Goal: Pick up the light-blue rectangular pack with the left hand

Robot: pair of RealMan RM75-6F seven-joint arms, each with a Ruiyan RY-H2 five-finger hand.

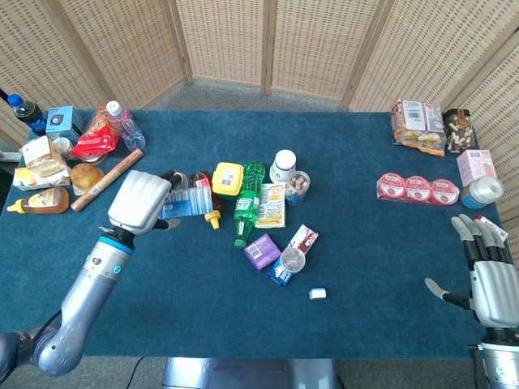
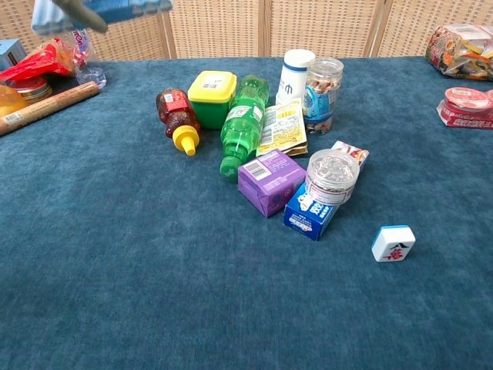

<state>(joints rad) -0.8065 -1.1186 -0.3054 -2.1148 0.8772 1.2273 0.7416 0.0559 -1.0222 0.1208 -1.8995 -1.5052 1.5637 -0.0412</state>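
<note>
My left hand [image 1: 142, 201] holds the light-blue rectangular pack [image 1: 185, 203] in the air, well above the blue table [image 1: 365, 243]. The pack sticks out to the right of the hand, level with the red sauce bottle behind it. In the chest view only the pack's lower edge [image 2: 115, 11] shows at the top left corner, with a fingertip beside it. My right hand [image 1: 491, 271] hangs open at the table's right edge, fingers apart, holding nothing.
A cluster lies mid-table: red sauce bottle [image 2: 177, 116], yellow box [image 2: 212, 96], green bottle [image 2: 243, 123], purple box [image 2: 271, 180], clear jar [image 2: 331, 176], white tile [image 2: 393, 243]. Snacks, bottles and a brown roll [image 1: 106, 179] crowd the far left. Packets and cups [image 1: 417, 189] line the right.
</note>
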